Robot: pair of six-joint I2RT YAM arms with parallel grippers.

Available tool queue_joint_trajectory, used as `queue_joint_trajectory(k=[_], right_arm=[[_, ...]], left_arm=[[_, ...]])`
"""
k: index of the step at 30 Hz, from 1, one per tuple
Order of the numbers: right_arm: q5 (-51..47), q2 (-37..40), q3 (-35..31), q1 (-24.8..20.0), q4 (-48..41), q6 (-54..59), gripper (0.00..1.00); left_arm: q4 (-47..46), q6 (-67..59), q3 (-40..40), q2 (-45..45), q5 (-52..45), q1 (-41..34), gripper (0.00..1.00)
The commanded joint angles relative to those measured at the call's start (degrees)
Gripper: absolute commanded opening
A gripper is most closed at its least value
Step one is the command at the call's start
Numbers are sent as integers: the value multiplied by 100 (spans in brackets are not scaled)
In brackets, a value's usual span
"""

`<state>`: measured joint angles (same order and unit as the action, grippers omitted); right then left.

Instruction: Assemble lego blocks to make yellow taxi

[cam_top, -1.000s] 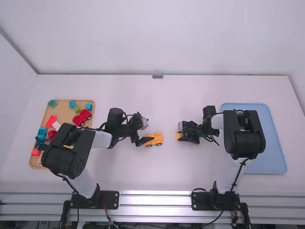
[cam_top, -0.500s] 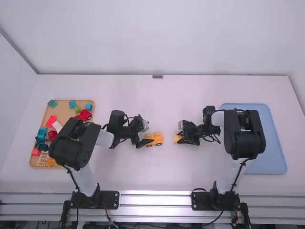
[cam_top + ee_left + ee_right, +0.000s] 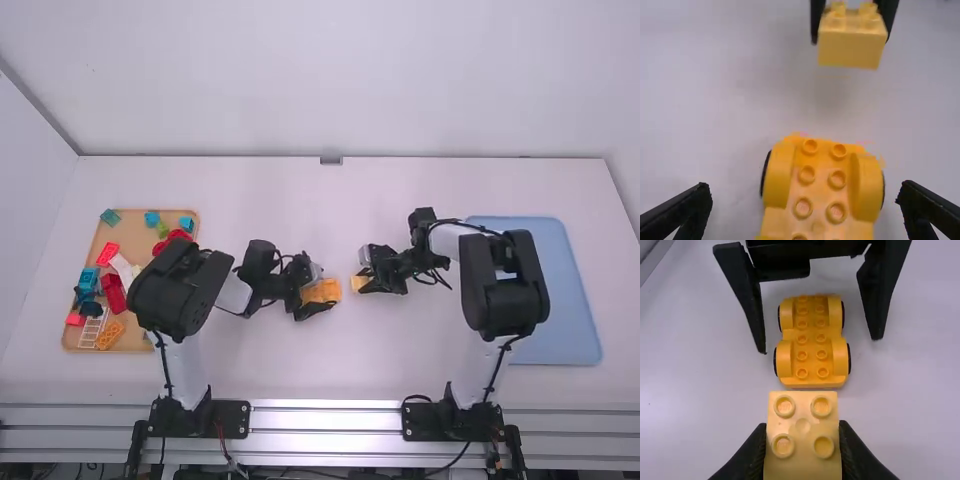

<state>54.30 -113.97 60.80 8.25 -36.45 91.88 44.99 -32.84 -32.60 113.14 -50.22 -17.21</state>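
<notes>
**Pale-yellow square plastic block [image 3: 802, 427] pinched above the tabletop [image 3: 330, 370]**

The left arm is bent inward, its end effector [image 3: 322, 292] angled down and its fingers spread on either side of the orange-yellow, studded plastic car base with black wheels [image 3: 811, 345], which is stood near the tabletop's middle. From the opposite side, the right arm is bent inward too; by its end effector [image 3: 363, 283] the block is gripped, held near the base but apart from it.
</notes>
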Motion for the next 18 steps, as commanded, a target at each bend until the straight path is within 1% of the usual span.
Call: queue_joint_trajectory(k=[1, 5, 7, 10, 13, 15, 18], right_arm=[[76, 149, 116, 0, -28, -31, 13], [76, 149, 116, 0, -44, -31, 13], [76, 149, 118, -4, -44, -33, 13], [83, 149, 118, 4, -46, -31, 13], [85, 149, 118, 7, -46, -35, 13], [98, 149, 118, 7, -44, -35, 13], [101, 149, 118, 7, -44, -33, 13]], left_arm=[[87, 46, 116, -92, -328, 48, 99], [76, -334, 372, -151, 177, 57, 99], [111, -664, 538, -151, 278, 37, 99], [197, -811, 649, -151, 306, 42, 100], [243, -813, 673, -151, 337, 96, 96], [101, -815, 588, -151, 339, 114, 87], [-149, -815, 415, -151, 310, 79, 87]])
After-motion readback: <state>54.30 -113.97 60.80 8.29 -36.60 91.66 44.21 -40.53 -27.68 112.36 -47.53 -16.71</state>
